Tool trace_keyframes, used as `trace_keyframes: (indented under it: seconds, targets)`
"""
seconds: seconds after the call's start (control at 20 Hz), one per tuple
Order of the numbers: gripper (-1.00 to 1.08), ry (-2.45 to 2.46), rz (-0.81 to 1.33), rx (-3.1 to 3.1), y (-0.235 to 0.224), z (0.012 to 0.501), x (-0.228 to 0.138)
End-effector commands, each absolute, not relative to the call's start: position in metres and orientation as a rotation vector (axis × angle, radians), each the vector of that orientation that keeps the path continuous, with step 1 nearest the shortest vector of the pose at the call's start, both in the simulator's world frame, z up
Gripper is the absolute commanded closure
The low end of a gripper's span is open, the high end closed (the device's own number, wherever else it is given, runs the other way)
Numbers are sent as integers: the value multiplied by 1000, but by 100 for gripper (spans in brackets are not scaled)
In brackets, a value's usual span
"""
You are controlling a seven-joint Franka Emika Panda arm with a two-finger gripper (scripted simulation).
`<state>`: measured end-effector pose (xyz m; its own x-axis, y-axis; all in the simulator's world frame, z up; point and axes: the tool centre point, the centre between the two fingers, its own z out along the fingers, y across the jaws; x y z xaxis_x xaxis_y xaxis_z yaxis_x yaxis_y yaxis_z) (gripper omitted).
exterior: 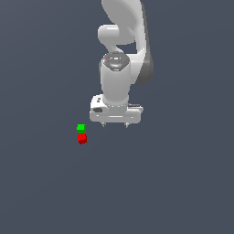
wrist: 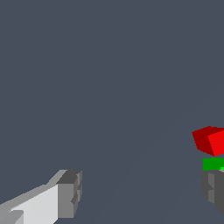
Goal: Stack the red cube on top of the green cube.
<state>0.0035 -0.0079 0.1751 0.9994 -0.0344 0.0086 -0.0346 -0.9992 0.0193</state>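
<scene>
My gripper (exterior: pixel 114 124) hangs spread wide, holding nothing. The red cube (exterior: pixel 82 138) sits close to the green cube (exterior: pixel 81 128) on the floor (light, stiff, I judge); I'd pinch its flat sides.

Glossy white arm (exterior: pixel 119 68); flat matt red cube (exterior: pixel 82 138), green cube (exterior: pixel 81 128), grey floor (exterior: pixel 41 183)

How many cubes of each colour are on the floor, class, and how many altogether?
Red cube: 1
Green cube: 1
Total: 2 cubes
</scene>
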Motion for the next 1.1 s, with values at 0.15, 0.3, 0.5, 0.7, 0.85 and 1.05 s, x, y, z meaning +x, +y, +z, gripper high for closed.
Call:
trace_keyframes:
  seconds: [0.15,0.3,0.5,0.7,0.85,1.05]
  targets:
    - [-92,-49,13,3122,-10,174,3]
    - [-92,-35,13,3123,-14,171,2]
    - [-92,-3,12,3124,-26,165,-2]
    - [-92,46,11,3125,-43,155,-6]
    - [-92,93,10,3126,-59,146,-9]
    - [-92,168,8,3126,-86,130,-13]
